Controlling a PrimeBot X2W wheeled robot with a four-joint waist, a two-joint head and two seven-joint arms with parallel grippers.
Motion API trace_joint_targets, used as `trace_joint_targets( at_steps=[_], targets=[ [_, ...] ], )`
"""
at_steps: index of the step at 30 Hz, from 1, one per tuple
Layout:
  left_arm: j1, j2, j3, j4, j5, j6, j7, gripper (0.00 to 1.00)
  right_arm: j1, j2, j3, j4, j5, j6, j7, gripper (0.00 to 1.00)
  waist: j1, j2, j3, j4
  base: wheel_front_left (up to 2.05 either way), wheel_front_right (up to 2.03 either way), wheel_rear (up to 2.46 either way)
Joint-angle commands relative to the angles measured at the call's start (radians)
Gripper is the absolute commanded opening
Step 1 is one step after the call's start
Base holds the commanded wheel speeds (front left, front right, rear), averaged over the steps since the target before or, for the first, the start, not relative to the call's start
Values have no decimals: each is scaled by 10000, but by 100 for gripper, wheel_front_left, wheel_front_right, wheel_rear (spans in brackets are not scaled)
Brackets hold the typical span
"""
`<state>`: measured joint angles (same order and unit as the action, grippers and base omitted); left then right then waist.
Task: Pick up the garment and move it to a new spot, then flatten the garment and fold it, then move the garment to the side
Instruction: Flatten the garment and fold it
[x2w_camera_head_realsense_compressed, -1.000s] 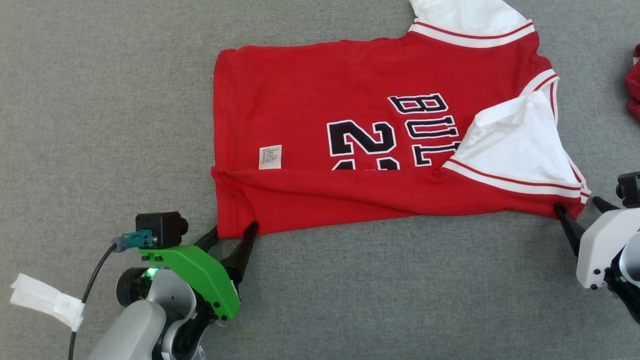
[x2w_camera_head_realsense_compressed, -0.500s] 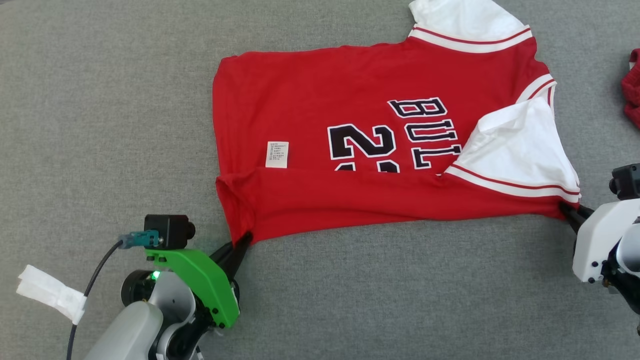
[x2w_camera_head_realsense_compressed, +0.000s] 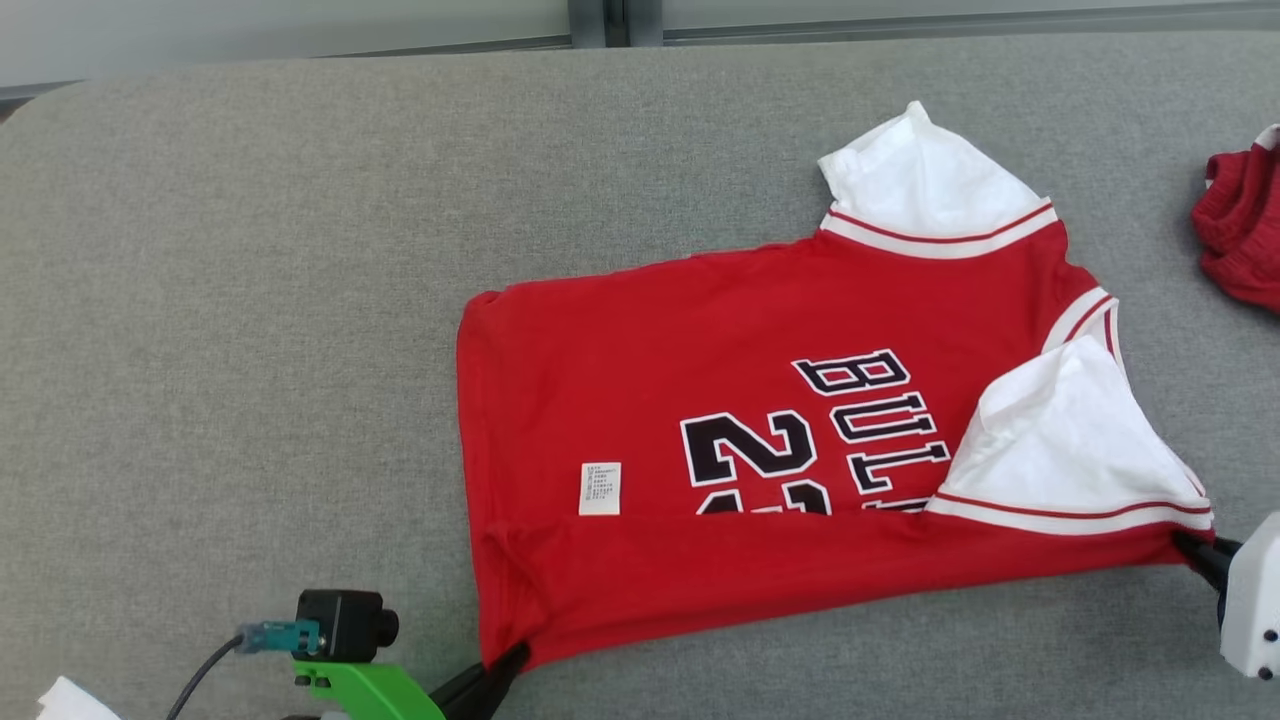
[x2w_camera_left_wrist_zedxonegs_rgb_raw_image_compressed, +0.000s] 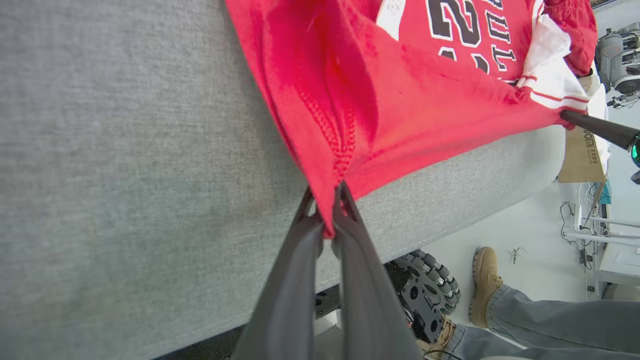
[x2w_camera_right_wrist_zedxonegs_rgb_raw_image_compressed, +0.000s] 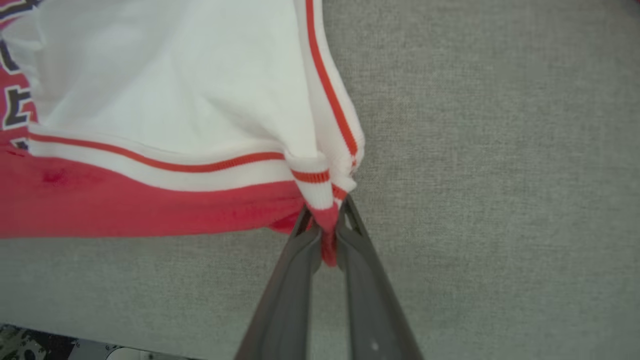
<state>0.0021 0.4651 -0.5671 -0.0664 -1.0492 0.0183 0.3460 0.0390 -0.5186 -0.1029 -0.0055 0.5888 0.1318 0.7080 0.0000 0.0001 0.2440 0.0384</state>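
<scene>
on the grey fabric tabletop (x2w_camera_head_realsense_compressed: 250, 300) lies one red jersey with two white sleeves and black lettering (x2w_camera_head_realsense_compressed: 760, 450), its near strip folded over the front. the head view takes in one white label (x2w_camera_head_realsense_compressed: 600, 488) on the jersey and one crumpled red garment (x2w_camera_head_realsense_compressed: 1235, 230) at the right edge. the left wrist view gives the left gripper (x2w_camera_left_wrist_zedxonegs_rgb_raw_image_compressed: 325, 200) pinched tight on the hem corner, and a person's tan boot (x2w_camera_left_wrist_zedxonegs_rgb_raw_image_compressed: 484, 280) on the floor. the right wrist view gives the right gripper (x2w_camera_right_wrist_zedxonegs_rgb_raw_image_compressed: 327, 212) clamped on the striped sleeve corner.
</scene>
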Motion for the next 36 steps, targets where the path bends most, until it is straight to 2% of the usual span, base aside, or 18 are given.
trace_joint_targets(
  at_steps=[1,2,3,7,11,15,17,20,26,31,36],
  targets=[
    [197,7,26,-104,14,57,-120,62,169,25,-66,-90,-22,-23,-12,35,0,-1,-39,-12,0,0,0],
    [278,-68,19,-132,-18,75,-189,100,242,74,-76,-111,-63,-23,-41,74,0,-1,-45,-12,0,0,0],
    [314,-153,21,-174,-32,98,-267,100,343,118,-70,-147,-124,-22,-49,100,0,-1,-54,-6,0,0,0],
    [257,-225,189,-278,183,331,-602,100,285,139,-428,-485,-219,-20,-287,100,0,-1,-15,8,0,0,0],
    [16,201,626,-691,426,607,-817,100,-99,-129,-1030,-1560,130,-15,-254,100,0,-1,357,-20,0,0,0],
    [-1037,632,1156,-968,924,824,-825,100,-1406,-589,-1433,-2620,177,-15,81,100,0,-1,1292,74,0,0,0],
    [-1943,508,1166,-773,1117,805,-674,100,-2485,-645,-1263,-2643,-49,-15,315,100,0,-1,1865,210,0,0,0],
    [-3663,47,956,-94,1442,660,-381,100,-4528,-968,-667,-2112,-975,-15,447,100,0,-1,2757,556,0,0,0],
    [-6104,-870,340,1847,2054,272,-111,100,-8014,-556,1077,-145,-1919,-17,463,100,0,-1,3864,1171,0,0,0],
    [-6792,-1306,-163,3087,2235,-219,-77,100,-9194,-338,2037,1617,-2374,-17,394,100,0,-1,3972,1472,0,0,0],
    [-7023,-1366,-277,3784,2326,-409,-182,100,-9526,-435,2672,2643,-2337,-19,49,100,0,-1,3900,1553,0,0,0]
  ],
)
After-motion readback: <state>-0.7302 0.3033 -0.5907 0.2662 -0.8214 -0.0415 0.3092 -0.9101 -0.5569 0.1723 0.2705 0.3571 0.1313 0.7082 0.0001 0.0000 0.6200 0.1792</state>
